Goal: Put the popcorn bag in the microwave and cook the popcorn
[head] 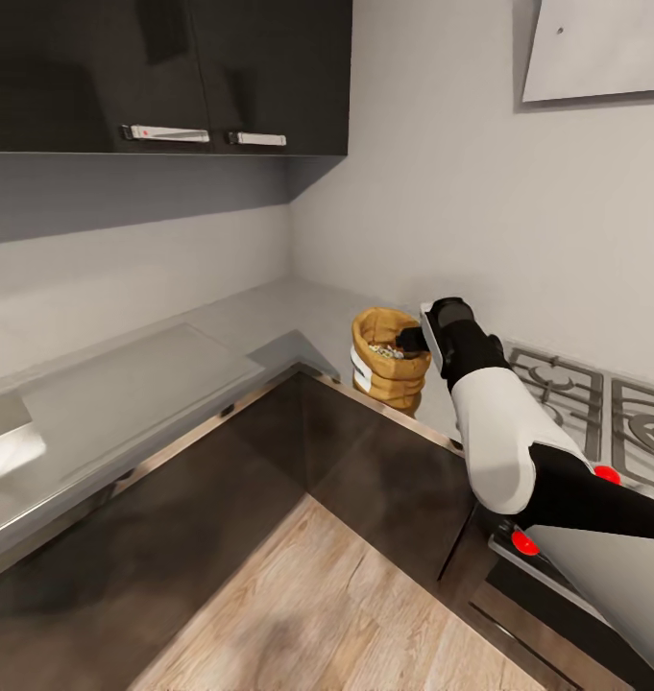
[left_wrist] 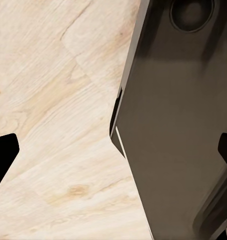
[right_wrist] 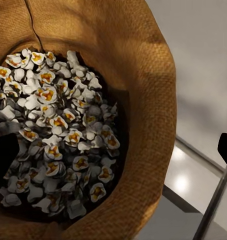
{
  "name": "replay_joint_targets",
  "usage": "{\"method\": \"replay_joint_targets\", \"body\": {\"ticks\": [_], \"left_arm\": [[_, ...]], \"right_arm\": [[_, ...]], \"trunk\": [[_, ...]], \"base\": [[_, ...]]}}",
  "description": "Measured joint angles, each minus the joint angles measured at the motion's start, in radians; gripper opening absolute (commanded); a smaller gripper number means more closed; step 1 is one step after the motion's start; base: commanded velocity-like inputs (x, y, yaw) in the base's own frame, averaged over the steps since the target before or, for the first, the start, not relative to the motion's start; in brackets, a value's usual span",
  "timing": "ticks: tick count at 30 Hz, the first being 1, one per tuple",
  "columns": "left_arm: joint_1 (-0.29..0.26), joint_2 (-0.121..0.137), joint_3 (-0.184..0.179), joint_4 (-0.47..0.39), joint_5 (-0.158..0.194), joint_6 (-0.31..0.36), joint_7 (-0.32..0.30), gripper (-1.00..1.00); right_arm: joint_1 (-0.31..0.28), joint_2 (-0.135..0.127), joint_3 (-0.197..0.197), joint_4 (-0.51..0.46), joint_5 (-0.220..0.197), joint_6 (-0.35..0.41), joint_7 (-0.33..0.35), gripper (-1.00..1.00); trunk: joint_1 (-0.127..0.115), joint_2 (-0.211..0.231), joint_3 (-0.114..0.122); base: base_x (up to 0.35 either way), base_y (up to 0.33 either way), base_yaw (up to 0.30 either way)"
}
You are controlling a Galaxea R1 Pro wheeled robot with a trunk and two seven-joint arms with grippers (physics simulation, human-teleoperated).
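One popcorn bag [head: 390, 357] stands on the countertop [head: 144, 384]; two handles [head: 168, 133] show on the upper cabinets [head: 163, 72]; two red knobs [head: 524, 543], perhaps more hidden

White-shelled right arm [head: 499, 432] with black wrist, black upper link and black-tipped tool [head: 410, 338].
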Motion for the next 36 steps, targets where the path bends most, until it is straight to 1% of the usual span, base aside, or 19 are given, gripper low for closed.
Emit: {"method": "replay_joint_targets", "body": {"ticks": [6, 10, 19, 24, 25, 27, 29, 32, 33, 36], "left_arm": [[0.0, 0.0, 0.0, 0.0, 0.0, -0.001, 0.001, 1.0], [0.0, 0.0, 0.0, 0.0, 0.0, 0.0, 0.001, 1.0], [0.0, 0.0, 0.001, 0.0, 0.0, 0.0, 0.001, 1.0], [0.0, 0.0, 0.001, 0.0, 0.0, 0.0, 0.001, 1.0], [0.0, 0.0, 0.0, 0.0, 0.0, 0.0, 0.001, 1.0], [0.0, 0.0, 0.0, 0.0, 0.0, 0.0, 0.001, 1.0], [0.0, 0.0, 0.001, 0.0, 0.0, 0.0, 0.001, 1.0], [0.0, 0.0, 0.0, 0.0, 0.0, 0.0, 0.001, 1.0], [0.0, 0.0, 0.0, 0.0, 0.0, 0.0, 0.001, 1.0], [0.0, 0.0, 0.0, 0.0, 0.0, 0.0, 0.001, 1.0]], "right_arm": [[0.0, 0.0, 0.0, 0.0, -0.004, -0.009, -0.001, 1.0], [0.004, 0.0, 0.0, 0.0, -0.005, -0.035, -0.003, 1.0], [0.009, 0.0, -0.002, 0.006, -0.009, -0.037, 0.0, 1.0], [0.009, 0.0, -0.002, 0.026, -0.01, -0.036, 0.001, 1.0], [0.009, -0.002, -0.002, 0.037, -0.01, -0.036, 0.002, 1.0], [0.009, -0.016, -0.007, 0.056, -0.009, -0.036, 0.002, 1.0], [0.009, -0.03, -0.025, 0.067, -0.009, -0.036, 0.003, 1.0], [0.009, -0.036, -0.034, 0.072, -0.01, -0.036, 0.003, 1.0], [0.009, -0.036, -0.035, 0.072, -0.011, -0.036, 0.003, -1.0], [0.009, -0.036, -0.035, 0.074, -0.004, -0.036, 0.003, -1.0]], "trunk": [[0.0, 0.0, 0.0], [0.0, 0.0, 0.0], [0.0, 0.0, 0.0], [0.0, 0.0, 0.0], [0.0, 0.0, 0.0], [0.0, 0.0, 0.0], [0.0, 0.0, 0.0], [0.0, 0.0, 0.0], [0.0, 0.0, 0.0], [0.0, 0.0, 0.0]], "base": [[0.0, 0.0, 0.0], [0.0, 0.0, 0.0], [0.0, 0.0, 0.0], [0.0, 0.0, 0.0], [0.0, 0.0, 0.0], [0.0, 0.0, 0.0], [0.0, 0.0, 0.0], [0.0, 0.0, 0.0], [0.0, 0.0, 0.0], [0.0, 0.0, 0.0]]}}
